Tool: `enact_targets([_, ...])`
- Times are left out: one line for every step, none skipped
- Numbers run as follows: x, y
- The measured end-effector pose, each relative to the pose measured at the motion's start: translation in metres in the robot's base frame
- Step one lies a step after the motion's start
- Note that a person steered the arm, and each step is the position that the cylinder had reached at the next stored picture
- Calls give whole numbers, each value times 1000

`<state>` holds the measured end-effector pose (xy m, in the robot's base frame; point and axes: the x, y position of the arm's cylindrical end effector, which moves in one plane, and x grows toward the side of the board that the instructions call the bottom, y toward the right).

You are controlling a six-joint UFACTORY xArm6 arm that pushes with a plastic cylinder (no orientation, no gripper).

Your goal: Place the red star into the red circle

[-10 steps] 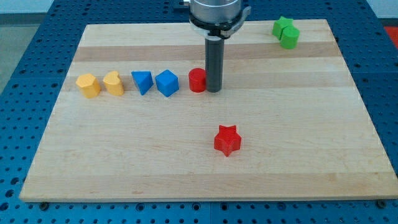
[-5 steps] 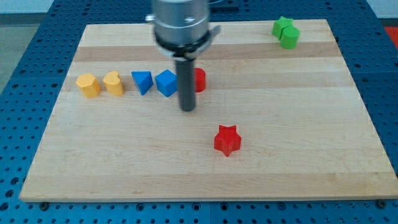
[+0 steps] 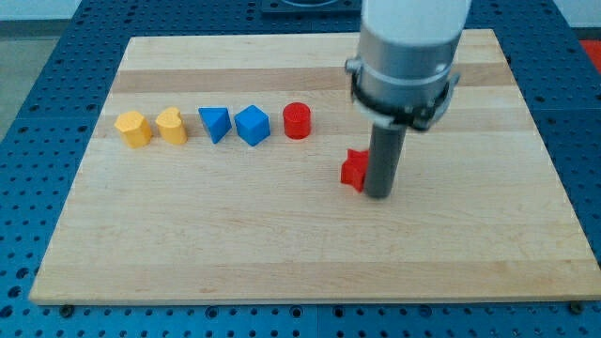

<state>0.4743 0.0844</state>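
Observation:
The red star point(image 3: 353, 169) lies on the wooden board, right of centre, partly hidden behind my rod. My tip point(image 3: 378, 194) rests on the board touching the star's right side. The red circle point(image 3: 297, 120), a short red cylinder, stands up and to the left of the star, at the right end of a row of blocks. A clear gap separates star and circle.
The row left of the red circle holds a blue cube point(image 3: 252, 125), a blue triangle point(image 3: 215, 123), a yellow heart point(image 3: 171, 125) and a yellow hexagon block point(image 3: 133, 130). The top right corner, where the two green blocks stood, is hidden by the arm. The wooden board point(image 3: 188, 244) sits on a blue perforated table.
My tip moved from beside the red circle, swung left and down, and now stands right of the star. The star has shifted up and slightly right from its earlier spot.

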Motion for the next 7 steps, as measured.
enact_targets([-54,6])
enact_targets([-76,8])
enact_targets([-51,42])
enact_targets([1,44])
enact_targets([26,-4])
enact_targets([20,-59])
enact_targets([-30,-61])
